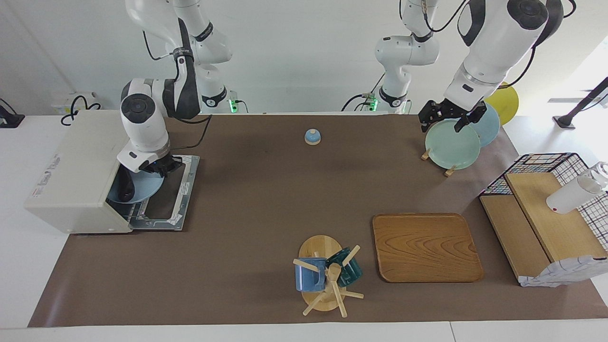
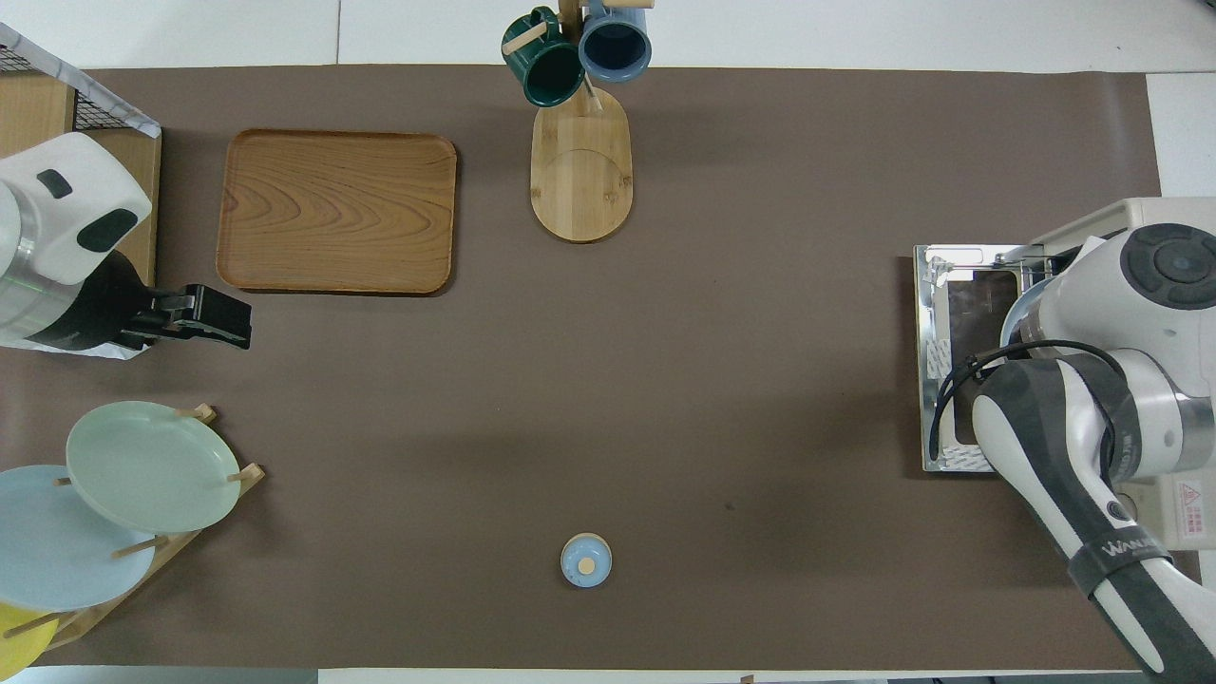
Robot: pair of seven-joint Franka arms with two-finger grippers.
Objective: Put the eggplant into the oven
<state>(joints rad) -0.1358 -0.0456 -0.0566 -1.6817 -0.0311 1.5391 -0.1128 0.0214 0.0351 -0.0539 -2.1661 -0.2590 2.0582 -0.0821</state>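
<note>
Eggplant (image 1: 126, 186), dark and glossy, lies on a pale blue plate (image 1: 142, 187) that sits partly inside the mouth of the oven (image 1: 76, 175), at the right arm's end of the table (image 1: 266, 199). The oven is a cream-white box with its door (image 1: 178, 190) folded down flat onto the brown table cover; red lettering runs along its top edge but is too small to read, and in the overhead view a red warning triangle label (image 2: 1188, 497) shows on its front panel. The right end effector (image 1: 159, 166) hangs at the oven opening, over the plate's rim nearer the robots; whether its fingers are parted or still grip the plate cannot be told. A dark strap on the right forearm bears white lettering (image 2: 1121, 549) that seems to start "WAN", the rest unclear. The left end effector (image 1: 451, 116) waits with its fingers spread wide and nothing in them, over a pale green plate (image 1: 452, 144) standing in a wooden rack at the left arm's end. Elsewhere stand a small blue bell (image 1: 312, 137), a wooden tray (image 1: 425, 247), a mug tree (image 1: 325, 275) with a blue and a green mug, and a wire basket (image 1: 546, 164).
</note>
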